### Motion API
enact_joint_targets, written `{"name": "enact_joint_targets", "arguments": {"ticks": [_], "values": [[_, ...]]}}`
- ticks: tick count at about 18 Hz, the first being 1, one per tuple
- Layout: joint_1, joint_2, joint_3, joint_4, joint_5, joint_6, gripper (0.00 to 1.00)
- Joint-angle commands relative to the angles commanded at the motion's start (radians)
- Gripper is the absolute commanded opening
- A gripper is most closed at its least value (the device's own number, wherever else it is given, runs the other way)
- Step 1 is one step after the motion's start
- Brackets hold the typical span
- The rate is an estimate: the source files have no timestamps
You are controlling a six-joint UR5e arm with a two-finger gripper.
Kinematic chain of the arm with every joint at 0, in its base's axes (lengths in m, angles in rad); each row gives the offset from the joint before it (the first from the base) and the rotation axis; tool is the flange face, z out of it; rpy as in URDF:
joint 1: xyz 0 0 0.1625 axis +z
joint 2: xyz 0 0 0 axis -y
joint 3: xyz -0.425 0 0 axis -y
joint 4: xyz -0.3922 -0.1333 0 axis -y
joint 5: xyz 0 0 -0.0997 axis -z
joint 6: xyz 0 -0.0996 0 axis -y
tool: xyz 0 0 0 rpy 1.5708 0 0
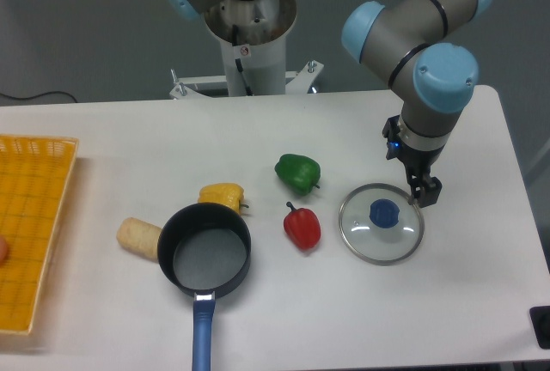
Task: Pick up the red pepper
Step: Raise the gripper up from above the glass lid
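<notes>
The red pepper lies on the white tabletop, between the black saucepan and glass lid. The tool hangs over the lid's edge; I cannot tell its jaws' state.

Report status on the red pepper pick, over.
Gripper empty, above glass lid's right edge, jaw state unclear. Red pepper untouched on table, left of lid. Green pepper close behind it; approach from above clear.
</notes>
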State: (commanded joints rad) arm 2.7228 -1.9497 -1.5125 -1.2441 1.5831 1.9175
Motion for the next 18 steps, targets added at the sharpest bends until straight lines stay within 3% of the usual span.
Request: {"name": "enact_joint_targets", "arguments": {"ticks": [4,7,10,13,18], "values": [[0.000,0.003,-0.002,0.000,-0.011,0.000,1.00],[-0.002,0.008,-0.041,0.020,-0.035,-0.029,1.00],[-0.006,0.046,-0.110,0.103,-0.072,-0.164,1.00],[-0.026,0.049,-0.110,0.109,-0.084,-0.245,1.00],[-0.061,0.040,-0.080,0.109,-0.097,-0.510,1.00]]}}
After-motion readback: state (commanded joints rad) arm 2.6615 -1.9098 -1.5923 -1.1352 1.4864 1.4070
